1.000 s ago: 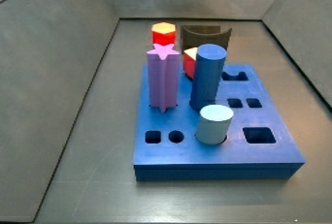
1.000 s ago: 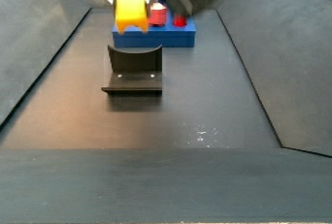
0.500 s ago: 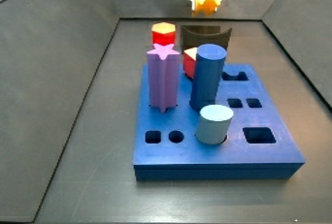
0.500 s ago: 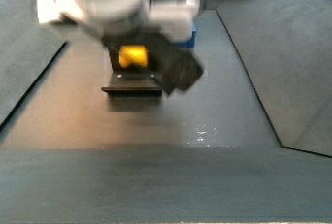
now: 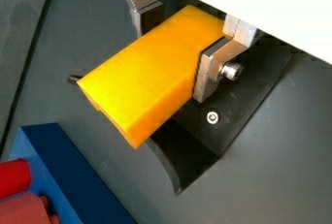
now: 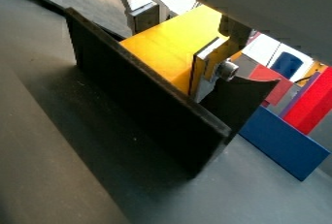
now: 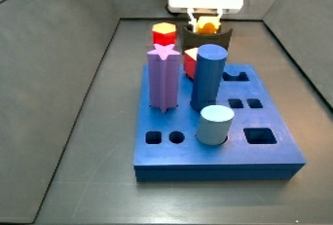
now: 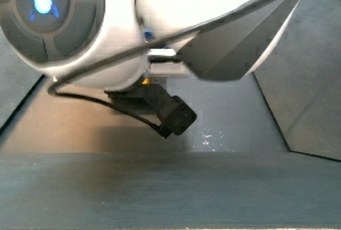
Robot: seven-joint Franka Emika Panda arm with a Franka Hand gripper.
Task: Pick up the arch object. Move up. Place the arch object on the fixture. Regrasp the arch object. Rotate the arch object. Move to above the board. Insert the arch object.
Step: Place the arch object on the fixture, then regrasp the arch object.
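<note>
Both fingers [image 5: 212,61] are clamped on the arch object [image 5: 146,73], one silver plate on each side of the yellow-orange block, so our gripper [image 5: 182,34] is pinching it. The same grip shows up in both wrist views, with the arch object [image 6: 172,52] sandwiched between the plates and a screw head visible on the nearer finger [image 6: 209,65].

The block sits right over the fixture [image 6: 143,92], low enough that it looks like it's in or just above the scooped top. We can't tell from these shots whether it's actually touching the dark surface. In a wrist view, the fixture's curved edge [image 5: 195,145] peeks out just under the block's end.

From a side view we've got the gripper [image 7: 207,17] down at the far end of the bin, holding a little sliver of orange [image 7: 208,18] just above the dark fixture [image 7: 207,38] behind the pegs. The board [image 7: 219,137] lies closer to that camera, carrying the purple star peg [image 7: 163,77], the tall blue cylinder [image 7: 209,76], the pale-blue cylinder [image 7: 216,126] and the red hexagonal peg [image 7: 164,35] with its yellow top. A corner of the board [image 5: 52,175] shows in a wrist view too, with red pegs [image 6: 306,94] nearby.

One side view has the robot arm [image 8: 120,25] across its upper half, hiding the block, with just a dark part [image 8: 158,110] poking out underneath.
</note>
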